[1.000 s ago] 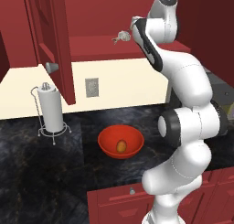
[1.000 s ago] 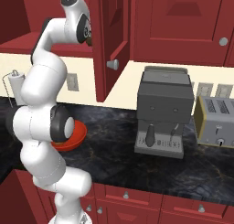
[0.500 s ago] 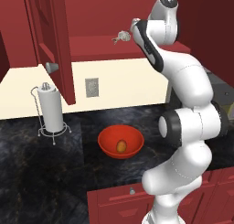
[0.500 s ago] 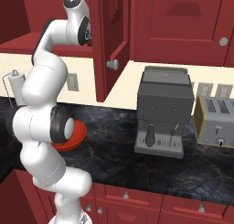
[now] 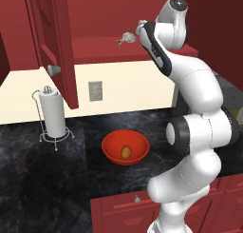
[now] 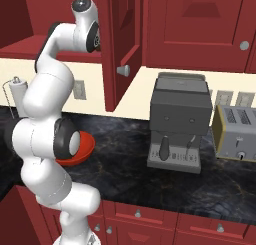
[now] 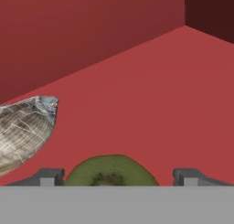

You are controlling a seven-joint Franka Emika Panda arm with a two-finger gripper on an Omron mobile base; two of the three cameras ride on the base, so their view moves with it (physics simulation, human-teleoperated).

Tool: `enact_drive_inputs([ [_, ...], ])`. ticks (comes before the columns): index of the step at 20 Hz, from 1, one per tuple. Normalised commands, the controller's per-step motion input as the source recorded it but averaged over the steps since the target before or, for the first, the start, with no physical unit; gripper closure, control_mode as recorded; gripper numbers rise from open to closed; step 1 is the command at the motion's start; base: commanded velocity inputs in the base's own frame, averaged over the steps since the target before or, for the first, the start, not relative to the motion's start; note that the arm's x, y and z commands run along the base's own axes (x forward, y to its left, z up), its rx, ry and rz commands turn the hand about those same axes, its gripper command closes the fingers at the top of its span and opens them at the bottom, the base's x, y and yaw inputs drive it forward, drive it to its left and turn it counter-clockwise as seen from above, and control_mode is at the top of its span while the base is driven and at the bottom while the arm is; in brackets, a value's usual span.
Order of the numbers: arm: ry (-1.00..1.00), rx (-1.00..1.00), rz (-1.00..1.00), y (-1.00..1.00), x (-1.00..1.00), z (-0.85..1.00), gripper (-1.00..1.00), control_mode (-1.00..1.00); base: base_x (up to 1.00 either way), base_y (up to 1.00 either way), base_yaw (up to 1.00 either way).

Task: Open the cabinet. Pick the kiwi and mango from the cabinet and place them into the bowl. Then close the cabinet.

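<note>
The cabinet (image 5: pixel 95 53) is open, its left door (image 5: pixel 52 42) swung out toward me. My arm reaches up onto its red shelf. In the hand view the kiwi (image 7: pixel 109 169), a green-brown oval, lies on the shelf at the bottom centre. My gripper (image 7: pixel 119 177) is open, one fingertip (image 7: pixel 48 176) on each side of the kiwi, with a gap showing on the right side. The orange-red bowl (image 5: pixel 111 149) sits on the dark counter below, and the orange-yellow mango (image 5: pixel 126 152) lies inside it.
A silvery grey wrapped thing (image 7: pixel 23 131) lies on the shelf just left of the kiwi. A paper-towel stand (image 5: pixel 52 114) is left of the bowl. A coffee machine (image 6: pixel 180 124) and a toaster (image 6: pixel 235 134) stand to the right. The open door (image 6: pixel 120 44) hangs beside the arm.
</note>
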Motion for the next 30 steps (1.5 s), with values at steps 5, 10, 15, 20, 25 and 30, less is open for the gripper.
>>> enact_drive_inputs([
  [5,0.0,0.03,0.0,0.02,0.0,-0.07,1.0,-1.0,0.0,0.0,0.0],
  [10,0.0,0.0,0.0,0.0,-0.15,0.0,1.0,-1.0,0.0,0.0,0.0],
  [15,-0.08,0.0,0.0,0.04,-0.92,0.0,1.0,-1.0,0.0,0.0,0.0],
  [20,-0.15,0.0,0.02,0.11,-1.0,0.0,1.0,-1.0,0.0,0.0,0.0],
  [25,-0.05,0.01,0.01,0.1,-1.0,0.0,1.0,-1.0,0.0,0.0,0.0],
  [30,0.05,0.01,0.0,0.15,-1.0,0.16,1.0,-1.0,0.0,0.0,0.0],
])
